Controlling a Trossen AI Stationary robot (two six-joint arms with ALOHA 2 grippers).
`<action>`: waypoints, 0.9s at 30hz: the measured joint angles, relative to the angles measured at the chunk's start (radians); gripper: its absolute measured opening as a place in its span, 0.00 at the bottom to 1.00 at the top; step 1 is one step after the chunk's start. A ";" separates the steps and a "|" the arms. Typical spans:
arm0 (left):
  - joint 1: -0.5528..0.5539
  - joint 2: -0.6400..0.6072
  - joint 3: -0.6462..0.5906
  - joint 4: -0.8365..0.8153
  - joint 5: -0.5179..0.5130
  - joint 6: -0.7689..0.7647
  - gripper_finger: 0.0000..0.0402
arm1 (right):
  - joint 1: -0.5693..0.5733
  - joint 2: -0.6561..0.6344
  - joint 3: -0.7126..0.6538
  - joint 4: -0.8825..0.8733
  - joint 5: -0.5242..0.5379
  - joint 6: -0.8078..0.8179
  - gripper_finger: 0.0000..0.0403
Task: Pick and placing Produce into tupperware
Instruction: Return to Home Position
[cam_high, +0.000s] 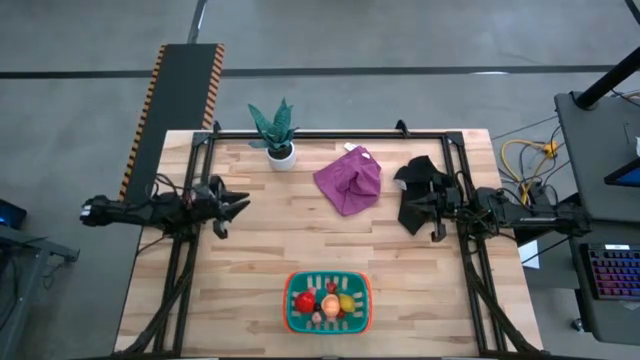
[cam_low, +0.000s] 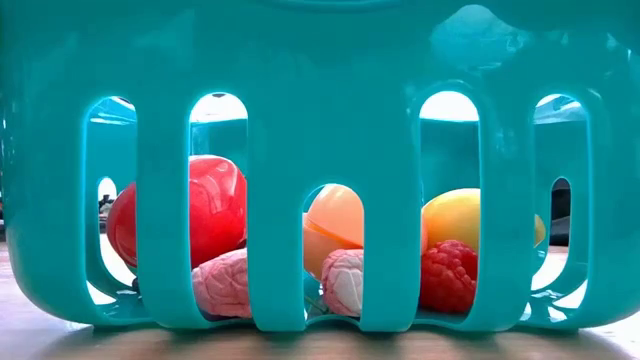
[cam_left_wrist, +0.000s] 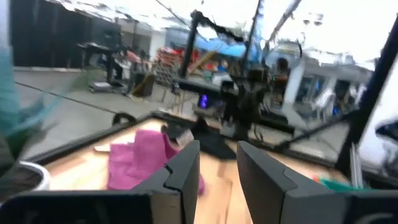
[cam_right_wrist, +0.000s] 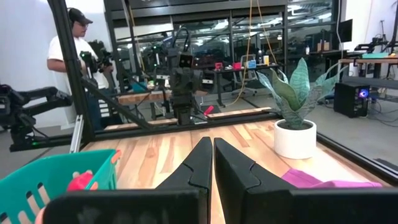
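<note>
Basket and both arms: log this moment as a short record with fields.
basket: on the table, mid-edge, opposite the potted plant
contents: red piece, peach-orange piece, yellow piece, raspberry, pink pieces, all inside
loose produce on table: none seen
left gripper: nearly shut, empty, over the table's left side
right gripper: shut, empty, over the right side, beside the purple cloth
</note>
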 joint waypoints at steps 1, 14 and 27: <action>0.001 0.002 0.001 0.014 -0.012 -0.002 0.23 | 0.000 0.000 0.000 0.000 0.000 0.002 0.02; 0.001 0.010 -0.001 0.006 -0.049 0.036 0.23 | 0.000 0.000 0.000 -0.001 -0.001 0.002 0.02; 0.001 0.014 -0.002 0.007 -0.049 0.035 0.23 | 0.000 0.000 0.000 -0.001 -0.002 0.002 0.02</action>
